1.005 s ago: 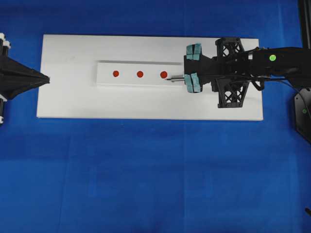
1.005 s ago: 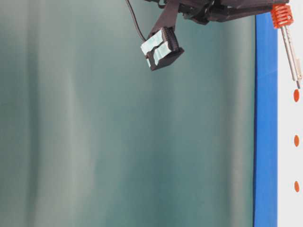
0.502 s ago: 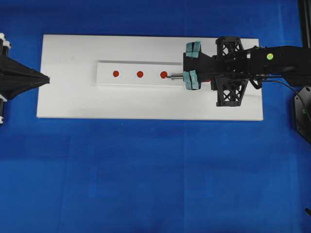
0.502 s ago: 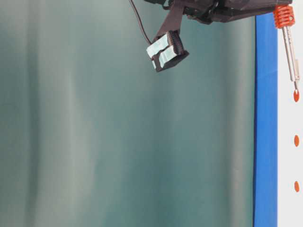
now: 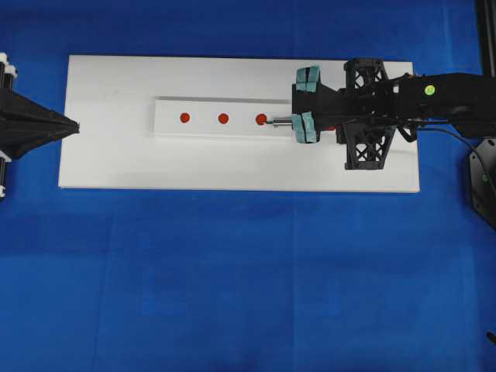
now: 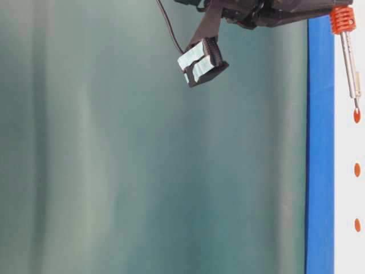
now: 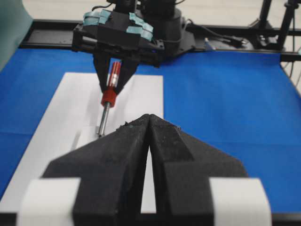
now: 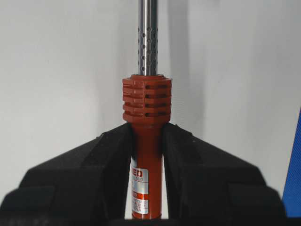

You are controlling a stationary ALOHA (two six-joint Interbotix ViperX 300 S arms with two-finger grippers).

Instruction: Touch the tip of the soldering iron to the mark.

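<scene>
- Soldering iron clamped by its red-orange handle between the black jaws of the right gripper, silver shaft pointing straight out ahead.
- Tip seen in the overhead view lying right at the edge of the mark, the right-end dot; from table level, tip down on or just over the dot's near edge, actual contact impossible to tell.
- Mark sitting at the right end of a row with the middle dot and the left dot, all on a white strip.
- Strip lying on a white board, itself flat on the blue table.
- Right gripper reaching in from the right side of the board, above its surface.
- Left gripper parked at the board's left edge, jaws pressed together, gripping nothing, well apart from the dots.
- Black cord trailing up off the right arm.
</scene>
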